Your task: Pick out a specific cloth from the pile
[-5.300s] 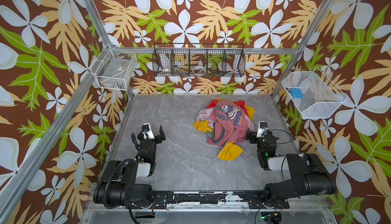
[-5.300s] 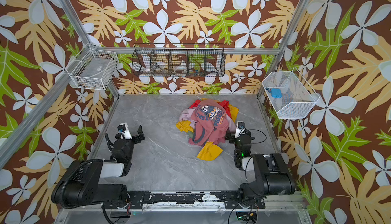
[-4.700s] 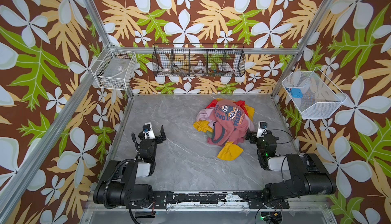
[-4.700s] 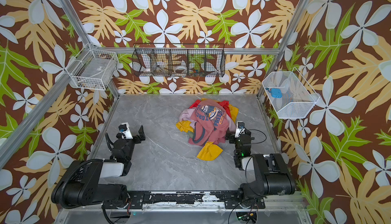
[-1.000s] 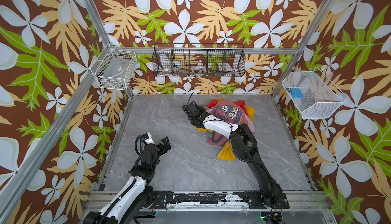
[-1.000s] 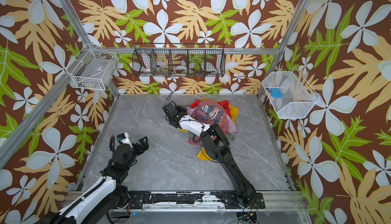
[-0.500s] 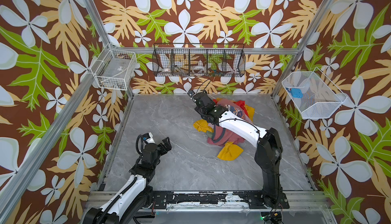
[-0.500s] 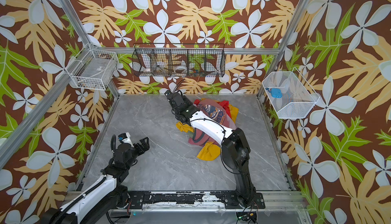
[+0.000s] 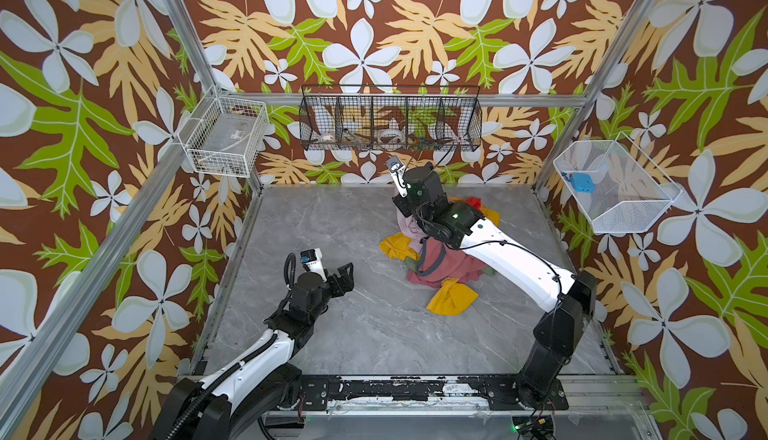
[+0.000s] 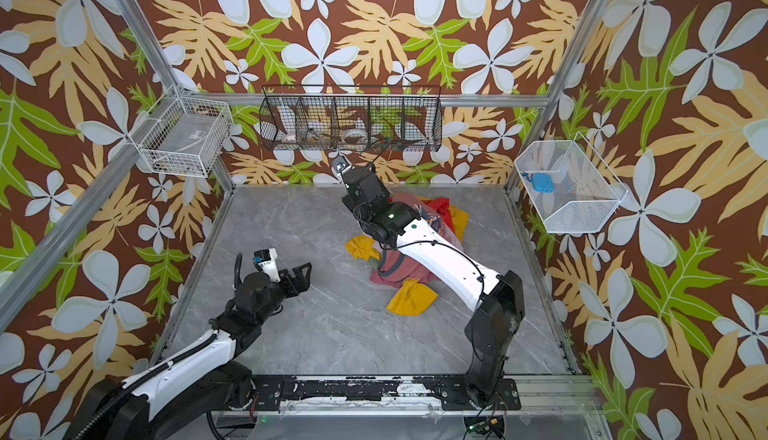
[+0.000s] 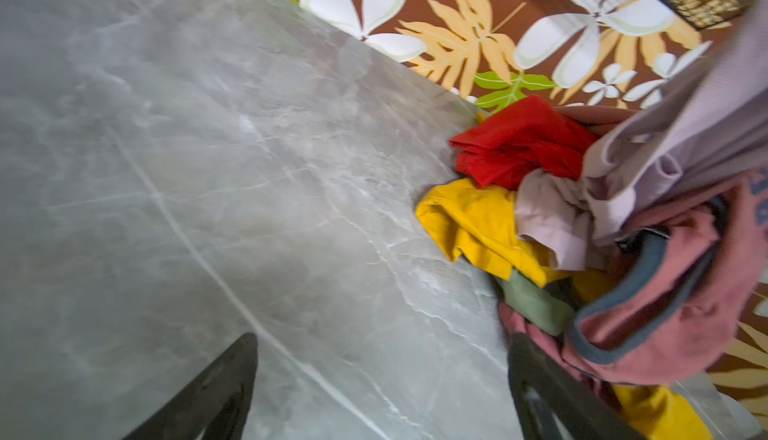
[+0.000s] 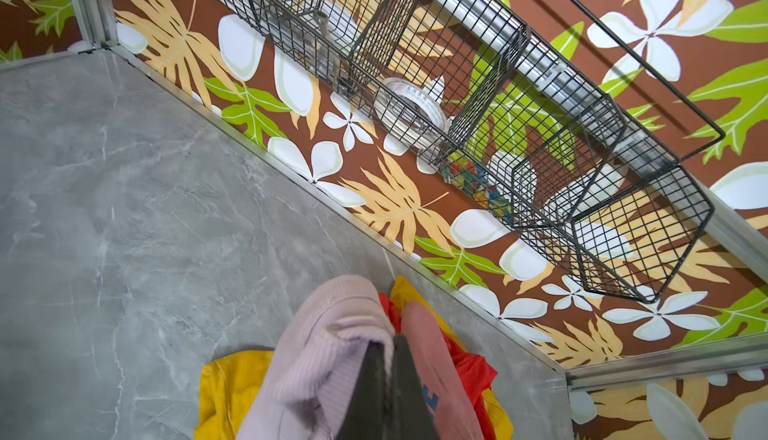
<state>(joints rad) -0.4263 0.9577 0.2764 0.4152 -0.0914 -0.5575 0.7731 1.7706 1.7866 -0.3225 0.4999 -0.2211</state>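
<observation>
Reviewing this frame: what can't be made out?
- Right end effector: the right arm hides its grip in both top views.
- Pile: that arm covers its middle in both top views.
- Cloth: blurred, cut by the frame edge in the left wrist view.

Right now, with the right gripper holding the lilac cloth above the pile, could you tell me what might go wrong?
1. The cloth hangs down into the pile against the dusty-red shirt; pulling higher may drag the shirt along.
2. The right gripper pinches only a small fold, which could slip out.
3. The gripper looks close under the black wire basket; lifting further may hit it.
</observation>
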